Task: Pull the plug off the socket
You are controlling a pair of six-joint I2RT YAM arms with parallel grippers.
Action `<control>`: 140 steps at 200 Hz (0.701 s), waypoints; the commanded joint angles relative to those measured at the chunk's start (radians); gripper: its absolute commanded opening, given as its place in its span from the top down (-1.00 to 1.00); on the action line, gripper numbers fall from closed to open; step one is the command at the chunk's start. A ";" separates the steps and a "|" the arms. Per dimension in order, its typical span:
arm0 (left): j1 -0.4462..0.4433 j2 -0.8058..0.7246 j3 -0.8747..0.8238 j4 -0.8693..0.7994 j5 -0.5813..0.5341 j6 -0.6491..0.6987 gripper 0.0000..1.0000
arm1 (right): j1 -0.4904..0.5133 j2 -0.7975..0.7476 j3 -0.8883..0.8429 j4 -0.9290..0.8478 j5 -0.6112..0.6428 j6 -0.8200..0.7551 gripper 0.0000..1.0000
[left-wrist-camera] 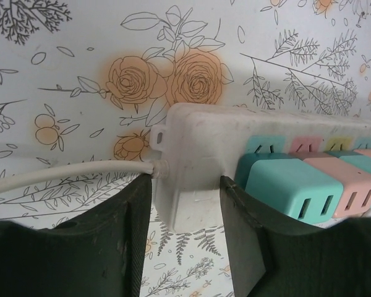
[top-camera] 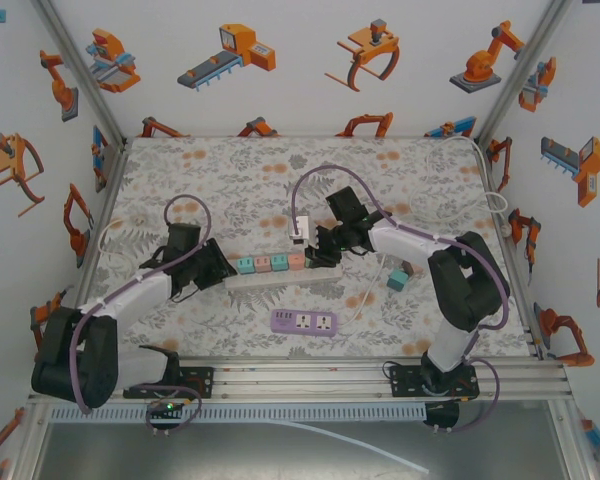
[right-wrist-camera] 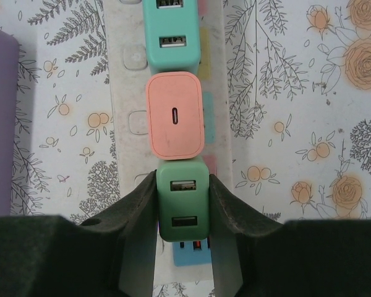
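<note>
White arm links (top-camera: 140,290), black joints (top-camera: 465,290), purple cables (top-camera: 325,167), dark fingers (right-wrist-camera: 133,223)

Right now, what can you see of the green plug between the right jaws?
The green plug is a smooth, rounded plastic block with two USB ports stacked on its top face. It sits seated in the white power strip, close against a pink plug. The right jaws press against both its long sides.

green plug (right-wrist-camera: 180,207) seated, white pwr strip (left-wrist-camera: 198,142) flat
</note>
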 commanded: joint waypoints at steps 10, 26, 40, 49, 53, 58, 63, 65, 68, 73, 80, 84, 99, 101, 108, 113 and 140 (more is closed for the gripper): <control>-0.043 0.037 0.025 -0.087 -0.064 0.048 0.05 | 0.002 -0.023 0.038 0.080 -0.053 0.051 0.58; -0.064 0.050 0.031 -0.119 -0.121 0.058 0.04 | 0.002 -0.028 0.039 0.090 -0.054 0.063 0.59; -0.079 0.063 0.036 -0.134 -0.154 0.066 0.03 | 0.002 -0.032 0.043 0.094 -0.050 0.070 0.59; -0.088 0.071 0.039 -0.141 -0.173 0.072 0.03 | 0.002 -0.032 0.047 0.093 -0.052 0.073 0.60; -0.093 0.076 0.041 -0.144 -0.180 0.075 0.03 | 0.002 -0.031 0.049 0.093 -0.051 0.075 0.60; -0.098 0.083 0.043 -0.147 -0.188 0.077 0.03 | 0.002 -0.032 0.051 0.092 -0.054 0.079 0.60; -0.102 0.090 0.045 -0.148 -0.192 0.081 0.03 | 0.002 -0.032 0.055 0.090 -0.055 0.082 0.61; -0.104 0.092 0.046 -0.149 -0.195 0.082 0.03 | 0.002 -0.031 0.056 0.089 -0.058 0.084 0.61; -0.105 0.094 0.046 -0.150 -0.198 0.084 0.03 | 0.002 -0.032 0.057 0.089 -0.058 0.086 0.61; -0.107 0.099 0.047 -0.150 -0.199 0.083 0.03 | 0.002 -0.031 0.060 0.087 -0.061 0.091 0.62; -0.110 0.105 0.047 -0.148 -0.199 0.082 0.03 | 0.002 -0.032 0.063 0.087 -0.061 0.098 0.62; -0.109 0.106 0.045 -0.147 -0.197 0.082 0.02 | 0.002 -0.031 0.065 0.086 -0.058 0.102 0.61; -0.110 0.105 0.041 -0.143 -0.196 0.080 0.01 | 0.002 -0.034 0.068 0.084 -0.048 0.107 0.62; -0.111 0.105 0.041 -0.143 -0.195 0.080 0.01 | 0.002 -0.034 0.068 0.084 -0.046 0.108 0.63; -0.110 0.101 0.038 -0.142 -0.195 0.082 0.01 | 0.002 -0.034 0.071 0.082 -0.040 0.113 0.63; -0.111 0.100 0.037 -0.142 -0.197 0.085 0.02 | 0.002 -0.033 0.074 0.077 -0.035 0.115 0.64; -0.114 0.109 0.044 -0.141 -0.157 0.140 0.00 | 0.012 0.005 0.124 0.001 0.030 0.121 0.68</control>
